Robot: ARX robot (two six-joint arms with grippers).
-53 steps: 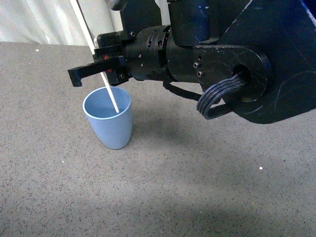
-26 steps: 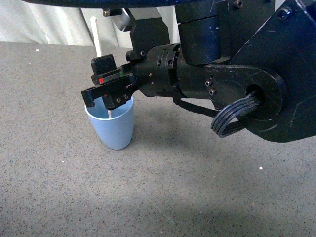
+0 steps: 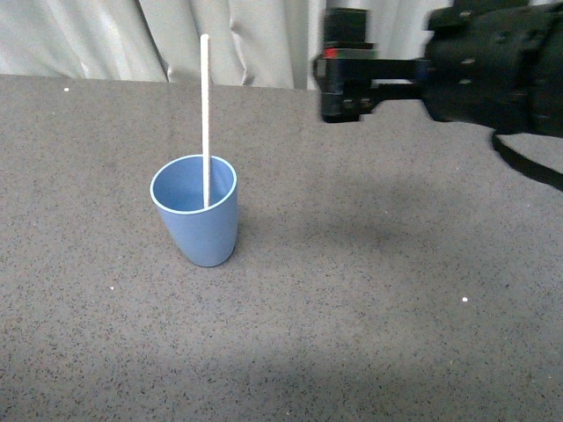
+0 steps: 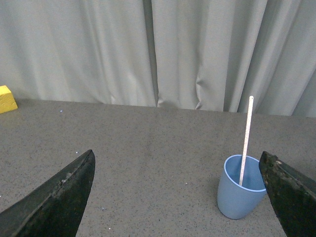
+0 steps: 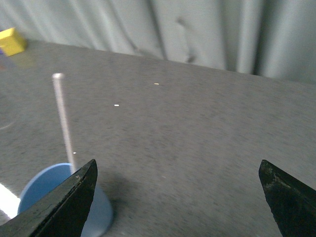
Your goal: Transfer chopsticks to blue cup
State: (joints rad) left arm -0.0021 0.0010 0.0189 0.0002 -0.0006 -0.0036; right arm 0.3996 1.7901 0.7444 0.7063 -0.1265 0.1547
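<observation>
The blue cup (image 3: 199, 227) stands upright on the grey table. The chopstick (image 3: 205, 114), a thin off-white stick, stands nearly upright inside it, leaning on the rim. My right gripper (image 3: 345, 76) is open and empty, raised well to the right of the cup. In the right wrist view the cup (image 5: 45, 188) and stick (image 5: 63, 121) sit beside one finger of the open gripper (image 5: 177, 170). My left gripper (image 4: 177, 165) is open and empty; its view shows the cup (image 4: 239, 192) and stick (image 4: 246, 133) ahead, near one finger. The left gripper is out of the front view.
A grey curtain (image 3: 176, 40) hangs along the table's far edge. A yellow block (image 4: 7, 98) sits at the far side of the table, also in the right wrist view (image 5: 12, 41). The grey speckled table (image 3: 352, 308) stretches around the cup.
My right gripper let go of the stick and pulled away up and to the right. The stick now stands free in the cup, more upright than before.
</observation>
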